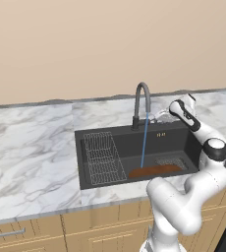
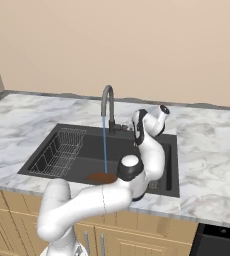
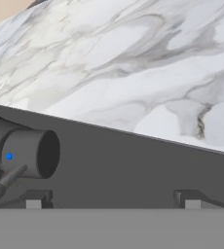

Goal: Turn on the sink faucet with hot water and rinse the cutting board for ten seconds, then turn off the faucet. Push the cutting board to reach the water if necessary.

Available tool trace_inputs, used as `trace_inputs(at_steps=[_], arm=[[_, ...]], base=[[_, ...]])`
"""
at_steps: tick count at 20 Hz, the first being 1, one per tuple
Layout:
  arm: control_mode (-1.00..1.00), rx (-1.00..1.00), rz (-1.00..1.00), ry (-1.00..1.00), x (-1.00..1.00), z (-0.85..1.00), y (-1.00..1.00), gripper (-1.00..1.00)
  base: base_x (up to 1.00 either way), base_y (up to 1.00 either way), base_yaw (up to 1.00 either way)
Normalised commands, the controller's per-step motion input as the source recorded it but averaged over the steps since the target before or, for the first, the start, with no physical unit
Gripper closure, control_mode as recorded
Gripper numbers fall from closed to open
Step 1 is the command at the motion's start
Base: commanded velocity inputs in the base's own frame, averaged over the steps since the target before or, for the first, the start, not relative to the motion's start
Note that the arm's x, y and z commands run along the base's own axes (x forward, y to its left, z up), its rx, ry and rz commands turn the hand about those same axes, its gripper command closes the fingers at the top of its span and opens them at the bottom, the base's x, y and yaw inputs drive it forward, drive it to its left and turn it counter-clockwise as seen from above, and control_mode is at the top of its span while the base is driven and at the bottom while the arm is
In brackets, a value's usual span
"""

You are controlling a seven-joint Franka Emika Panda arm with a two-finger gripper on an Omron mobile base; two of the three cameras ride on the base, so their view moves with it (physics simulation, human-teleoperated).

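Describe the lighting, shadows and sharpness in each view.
Left base view: flat, even light, no glare, the matte black rectangular sink dim inside; the thin blue water stream reads crisp. Right base view: same soft light, faint shading under the slim dark grey gooseneck faucet. Hand view: softly blurred close-up of white-grey marbled counter.

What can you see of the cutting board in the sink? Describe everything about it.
The cutting board is a flat, thin, reddish-brown slab that looks wooden, with rounded ends. It lies flat on the floor of the black sink, toward the front edge, right of the wire rack and in front of the mesh drain strainer. The blue water stream from the sink faucet lands on its left part. In the right base view the arm hides most of it.
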Motion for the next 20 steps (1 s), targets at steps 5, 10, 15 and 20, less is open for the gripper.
trace_inputs(at_steps=[5, 10, 15, 20], arm=[[-1.0, 0.0, 0.0, 0.0, -0.01, -0.03, 0.0, -1.0], [-1.0, 0.0, 0.0, 0.0, -0.03, 0.0, 0.09, -1.0], [-1.0, 0.0, 0.0, 0.0, -0.05, 0.0, 0.25, -1.0], [-1.0, 0.0, 0.0, 0.0, 0.0, 0.0, 0.32, -1.0]], base=[[0.0, 0.0, 0.0], [0.0, 0.0, 0.0], [0.0, 0.0, 0.0], [0.0, 0.0, 0.0]])
